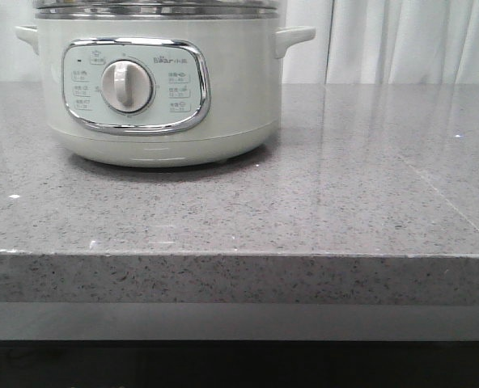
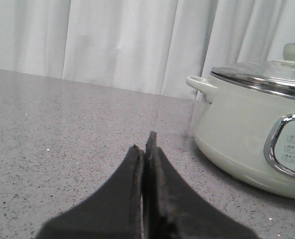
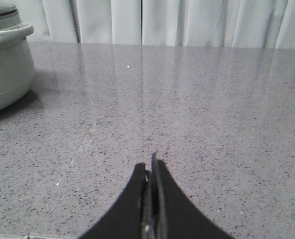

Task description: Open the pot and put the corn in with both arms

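Left gripper pressed closed, nothing held, low over counter | right gripper likewise clamped together, empty | pot stood far left on counter, lid on, dial facing near | corn not seen | curtain behind

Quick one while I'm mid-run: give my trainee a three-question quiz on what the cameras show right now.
1. True or false: the lid is on the pot.
2. The fingers of the left gripper and right gripper are: A) spread wide, B) pressed together, C) clamped on a handle.
3. Fill in: the corn is ____ in all three views.

Key: 1 true; 2 B; 3 not visible. The counter beside the pot shows no cob, and both grippers hold nothing.
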{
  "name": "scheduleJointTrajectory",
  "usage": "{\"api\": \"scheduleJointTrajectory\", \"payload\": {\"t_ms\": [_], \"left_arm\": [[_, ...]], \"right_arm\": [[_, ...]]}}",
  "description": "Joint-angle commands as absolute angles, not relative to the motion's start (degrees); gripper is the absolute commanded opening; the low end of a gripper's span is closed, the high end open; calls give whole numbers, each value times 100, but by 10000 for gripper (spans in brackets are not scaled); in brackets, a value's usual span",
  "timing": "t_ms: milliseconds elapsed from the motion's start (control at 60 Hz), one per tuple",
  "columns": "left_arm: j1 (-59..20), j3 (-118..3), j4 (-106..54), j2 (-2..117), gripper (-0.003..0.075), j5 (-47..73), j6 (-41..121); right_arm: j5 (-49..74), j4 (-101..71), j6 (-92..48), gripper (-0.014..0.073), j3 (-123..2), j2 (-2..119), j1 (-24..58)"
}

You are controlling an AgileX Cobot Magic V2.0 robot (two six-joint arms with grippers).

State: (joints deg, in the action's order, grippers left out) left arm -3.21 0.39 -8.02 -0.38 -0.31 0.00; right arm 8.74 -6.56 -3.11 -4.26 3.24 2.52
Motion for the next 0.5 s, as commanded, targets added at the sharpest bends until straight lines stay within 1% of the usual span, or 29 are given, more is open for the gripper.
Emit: {"api": "scheduleJointTrajectory", "payload": {"t_ms": [0,117,484], "left_arm": [[-353,112,-826,-122,-20,-504,0],[-353,112,-826,-122,-20,-504,0],[-353,112,-826,-114,-20,-504,0]], "right_arm": [[0,-688,-352,-119,-302,162,203],[-394,-688,-352,-119,115,-202,197],[-276,-688,-352,-119,97,-180,60]]}}
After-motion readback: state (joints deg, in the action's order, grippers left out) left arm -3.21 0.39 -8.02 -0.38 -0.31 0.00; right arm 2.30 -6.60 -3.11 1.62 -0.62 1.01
